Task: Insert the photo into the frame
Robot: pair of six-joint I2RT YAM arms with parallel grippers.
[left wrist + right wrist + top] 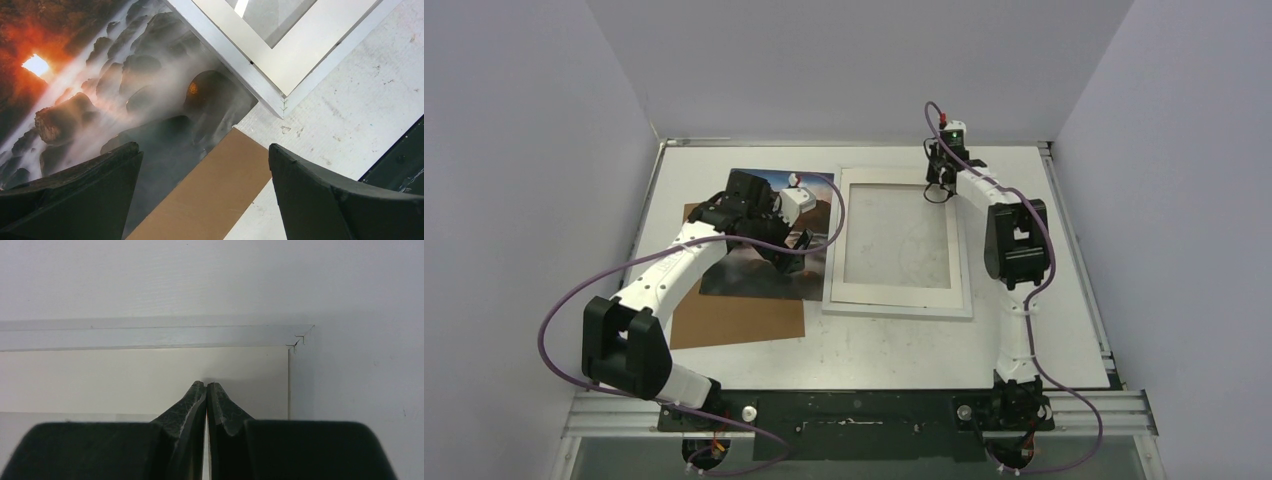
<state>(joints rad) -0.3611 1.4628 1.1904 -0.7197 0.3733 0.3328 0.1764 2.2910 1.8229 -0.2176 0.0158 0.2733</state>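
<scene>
The glossy rectangular photo of dark rocks, mist and orange sunset (100,75) lies flat, partly on the brown cardboard backing board (215,190), against the thin white rectangular frame (300,65). It looks light, bendy and slick, so a pinch at its near edge seems safest. The left gripper (204,150) hovers above it with its fingers spread wide and empty. The right gripper (206,385), pinched closed, sits over the frame's far right corner. The left wrist view shows the photo's edge meeting the frame; from overhead it shows too.

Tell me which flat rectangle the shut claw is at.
The white frame, at its far right corner; photo and cardboard lie left, by the open claw.
</scene>
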